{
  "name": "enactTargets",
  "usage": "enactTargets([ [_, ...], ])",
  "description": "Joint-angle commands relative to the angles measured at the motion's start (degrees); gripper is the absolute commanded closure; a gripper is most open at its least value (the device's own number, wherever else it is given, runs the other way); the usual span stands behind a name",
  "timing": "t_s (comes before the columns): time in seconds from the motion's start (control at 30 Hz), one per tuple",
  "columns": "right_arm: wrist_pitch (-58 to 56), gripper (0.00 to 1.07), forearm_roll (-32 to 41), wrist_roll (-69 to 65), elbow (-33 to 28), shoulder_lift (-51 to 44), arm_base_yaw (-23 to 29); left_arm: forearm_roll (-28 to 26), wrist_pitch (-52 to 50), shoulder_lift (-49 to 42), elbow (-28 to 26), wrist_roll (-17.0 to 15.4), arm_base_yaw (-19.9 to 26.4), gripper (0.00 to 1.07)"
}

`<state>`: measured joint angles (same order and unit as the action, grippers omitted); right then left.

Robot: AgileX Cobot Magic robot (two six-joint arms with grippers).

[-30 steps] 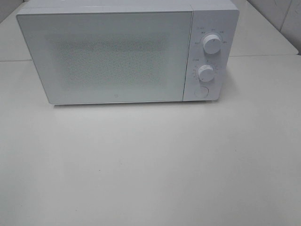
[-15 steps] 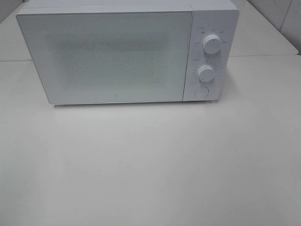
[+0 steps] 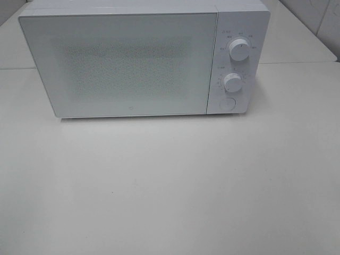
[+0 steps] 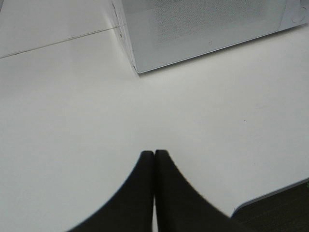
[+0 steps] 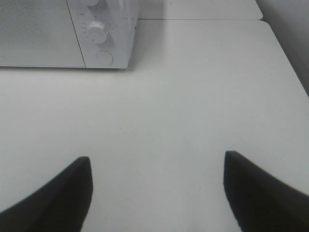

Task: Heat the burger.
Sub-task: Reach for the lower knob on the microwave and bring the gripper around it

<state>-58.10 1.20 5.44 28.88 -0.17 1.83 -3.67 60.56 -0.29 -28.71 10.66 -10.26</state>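
Microwave oven (image 3: 143, 58) is found standing at the far side of the white table (image 3: 170, 186), with its door (image 3: 119, 64) shut flush against the control panel. No burger is seen in any view. It is not on the visible table, and the dotted door window cannot be seen through, so it cannot be confirmed whether the burger is inside.

Over the last second no change is noted. The door, the upper knob (image 3: 240, 50), the lower knob (image 3: 232, 83) and the round button (image 3: 227, 104) are placed as before, and no arm has entered the overhead view. The knob settings are too small to be read.

Left gripper (image 4: 154, 153) is held above bare table near the oven's left front corner, with its jaws pressed together and nothing between them. Right gripper (image 5: 157, 162) is held in front of the control panel, well apart from it, with its jaws spread wide and empty.

With nothing gripped and the door closed, the scene is judged to be at rest. Loading is judged either finished or not yet begun. If the burger is inside, only the timer knob would remain to be attended to, most likely by the right gripper.
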Motion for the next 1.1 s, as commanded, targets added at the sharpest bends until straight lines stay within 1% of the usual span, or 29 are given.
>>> enactTargets([
  [0.03, 1.1, 0.36, 0.3, 0.1, 0.1, -1.6, -0.2, -0.5, -0.9, -1.1, 0.2, -0.1, 0.1, 1.06],
  [0.17, 2.8, 0.36, 0.3, -0.3, 0.9, -0.6, -0.2, -0.5, -0.9, -1.1, 0.2, -0.1, 0.1, 1.06],
  [0.23, 7.5, 0.36, 0.3, -0.3, 1.4, 3.6, -0.2, -0.5, -0.9, -1.1, 0.2, -0.1, 0.1, 1.06],
  [0.27, 7.5, 0.36, 0.3, -0.3, 1.4, 3.6, -0.2, -0.5, -0.9, -1.1, 0.2, -0.1, 0.1, 1.06],
  [0.3, 10.2, 0.36, 0.3, -0.2, 1.3, 6.4, -0.2, -0.5, -0.9, -1.1, 0.2, -0.1, 0.1, 1.06],
  [0.4, 12.1, 0.36, 0.3, -0.2, 1.0, 7.9, -0.2, -0.5, -0.9, -1.1, 0.2, -0.1, 0.1, 1.06],
  [0.43, 16.6, 0.36, 0.2, -0.2, 0.2, 10.2, 0.5, -0.5, -0.9, -1.1, 0.2, -0.1, 0.1, 1.06],
  [0.47, 16.6, 0.36, 0.2, -0.2, 0.2, 10.2, 0.5, -0.5, -0.9, -1.1, 0.2, -0.1, 0.1, 1.06],
  [0.53, 26.8, 0.36, 0.3, -0.2, -1.8, 15.0, 0.9, -0.6, -0.9, -1.1, 0.2, -0.1, 0.1, 1.06],
  [0.57, 26.8, 0.36, 0.3, -0.2, -1.8, 15.0, 0.9, -0.6, -0.9, -1.1, 0.2, -0.1, 0.1, 1.06],
  [0.6, 31.4, 0.36, 0.3, -0.2, -2.5, 17.5, 0.9, -0.6, -0.9, -1.1, 0.2, -0.5, 0.1, 1.06],
  [0.63, 31.4, 0.36, 0.3, -0.2, -2.5, 17.5, 0.9, -0.6, -0.9, -1.1, 0.2, -0.5, 0.1, 1.06],
  [0.67, 35.3, 0.36, 0.3, -0.2, -3.0, 20.5, 0.9, -0.6, -0.9, -1.1, 0.2, -0.8, 0.1, 1.06],
  [0.7, 35.3, 0.36, 0.3, -0.2, -3.0, 20.5, 0.9, -0.6, -0.9, -1.1, 0.2, -0.8, 0.1, 1.06],
  [0.73, 37.9, 0.36, 0.3, -0.2, -3.0, 23.3, 0.9, -0.8, -0.9, -1.1, 0.2, -0.8, 0.1, 1.06],
  [0.77, 37.9, 0.36, 0.3, -0.2, -3.0, 23.3, 0.9, -0.8, -0.9, -1.1, 0.2, -0.8, 0.1, 1.06],
  [0.83, 41.5, 0.36, 0.3, -0.2, -3.0, 27.8, 0.9, -1.0, -0.9, -1.1, 0.2, -0.8, 0.1, 1.06],
  [0.87, 41.5, 0.36, 0.3, -0.2, -3.0, 27.8, 0.9, -1.0, -0.9, -1.1, 0.2, -0.8, 0.1, 1.06],
  [0.9, 43.8, 0.36, 0.3, -0.2, -3.0, 30.7, 0.9, -1.0, -0.9, -1.1, 0.2, -0.8, 0.1, 1.06],
  [0.93, 43.8, 0.36, 0.3, -0.2, -3.0, 30.7, 0.9, -1.0, -0.9, -1.1, 0.2, -0.8, 0.1, 1.06],
  [0.97, 46.2, 0.36, 0.3, -0.2, -3.0, 33.9, 0.9, -1.0, -0.9, -1.1, 0.2, -0.8, 0.1, 1.06],
  [1.0, 46.2, 0.36, 0.3, -0.2, -3.0, 33.9, 0.9, -1.0, -0.9, -1.1, 0.2, -0.8, 0.1, 1.06],
  [1.03, 48.4, 0.36, 0.5, -0.2, -3.0, 37.1, 0.9, -1.0, -0.9, -1.1, 0.2, -0.8, 0.1, 1.06],
  [1.07, 48.4, 0.36, 0.5, -0.2, -3.0, 37.1, 0.9, -1.0, -0.9, -1.1, 0.2, -0.8, 0.1, 1.06],
  [1.1, 51.2, 0.36, 0.5, -0.2, -3.0, 40.2, 0.9, -1.0, -0.9, -1.1, 0.2, -0.8, 0.1, 1.06],
])
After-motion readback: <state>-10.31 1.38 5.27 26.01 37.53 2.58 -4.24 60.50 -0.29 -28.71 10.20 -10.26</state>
